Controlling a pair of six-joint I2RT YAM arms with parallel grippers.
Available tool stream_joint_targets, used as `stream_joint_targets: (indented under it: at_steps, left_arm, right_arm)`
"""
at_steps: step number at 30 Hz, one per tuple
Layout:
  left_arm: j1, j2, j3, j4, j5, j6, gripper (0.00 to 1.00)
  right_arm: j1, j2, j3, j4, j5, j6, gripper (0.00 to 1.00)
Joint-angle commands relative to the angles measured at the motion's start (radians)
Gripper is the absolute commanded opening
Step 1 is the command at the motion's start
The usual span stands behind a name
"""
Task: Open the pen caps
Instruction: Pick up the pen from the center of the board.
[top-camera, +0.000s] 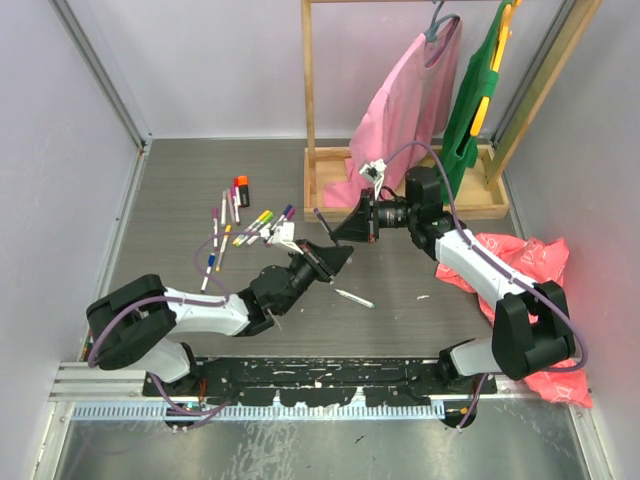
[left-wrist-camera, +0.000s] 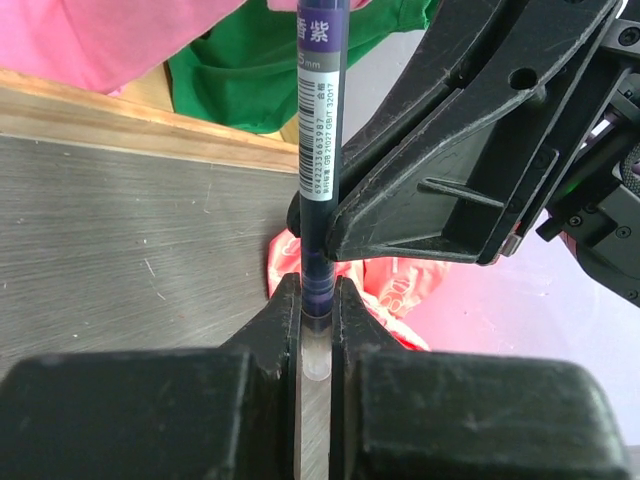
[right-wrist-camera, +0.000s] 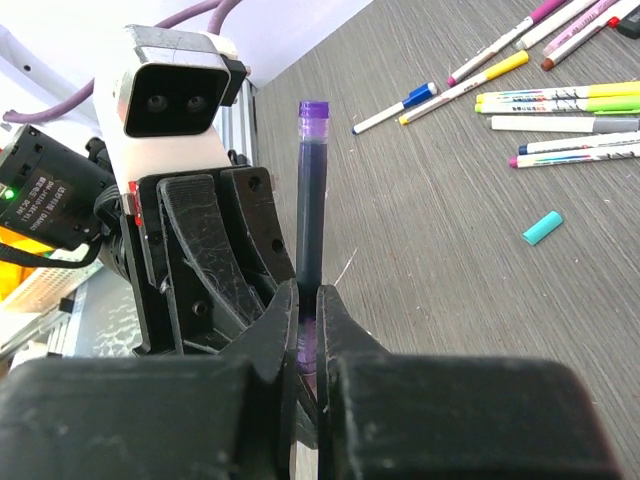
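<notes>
Both grippers hold one dark purple pen (top-camera: 322, 222) in the air over the middle of the table. My left gripper (left-wrist-camera: 316, 330) is shut on its clear-tipped end (left-wrist-camera: 316, 352). Just above that, the labelled barrel (left-wrist-camera: 320, 120) passes between the black fingers (left-wrist-camera: 440, 200) of my right gripper (top-camera: 338, 236). In the right wrist view, the right gripper (right-wrist-camera: 308, 320) is shut on the pen (right-wrist-camera: 312, 190), whose purple end (right-wrist-camera: 313, 110) points away. The left gripper (top-camera: 334, 258) meets it jaw to jaw. Other capped pens (top-camera: 235, 225) lie at the back left, and a loose teal cap (right-wrist-camera: 542, 227) lies apart.
An orange-and-black marker (top-camera: 241, 190) lies behind the pen pile. One pen (top-camera: 352, 297) lies alone near the arms. A wooden rack (top-camera: 330, 160) with pink (top-camera: 410, 100) and green (top-camera: 475, 95) garments stands at the back. A red bag (top-camera: 530, 262) lies on the right.
</notes>
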Motion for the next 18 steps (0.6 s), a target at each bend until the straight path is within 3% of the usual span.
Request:
stream_joint_targets:
  at_steps: [1, 6, 9, 13, 18]
  left_arm:
    - [-0.004, -0.002, 0.011, 0.051, -0.012, 0.034, 0.0]
    - [-0.001, -0.034, -0.022, 0.031, 0.01, 0.092, 0.0]
    - [0.008, -0.065, -0.048, -0.009, 0.059, 0.117, 0.0]
    - [0.065, -0.133, -0.079, -0.105, 0.195, 0.123, 0.0]
    - [0.207, -0.264, -0.023, -0.459, 0.524, 0.161, 0.0]
  right_arm:
    - [-0.003, -0.008, 0.028, -0.021, -0.029, -0.072, 0.04]
    - [-0.002, -0.016, 0.074, -0.171, -0.047, -0.22, 0.38]
    - [-0.009, -0.03, 0.091, -0.234, -0.075, -0.311, 0.53]
    - [-0.018, -0.041, 0.145, -0.41, -0.068, -0.513, 0.59]
    - [-0.018, -0.063, 0.23, -0.718, 0.001, -0.9, 0.61]
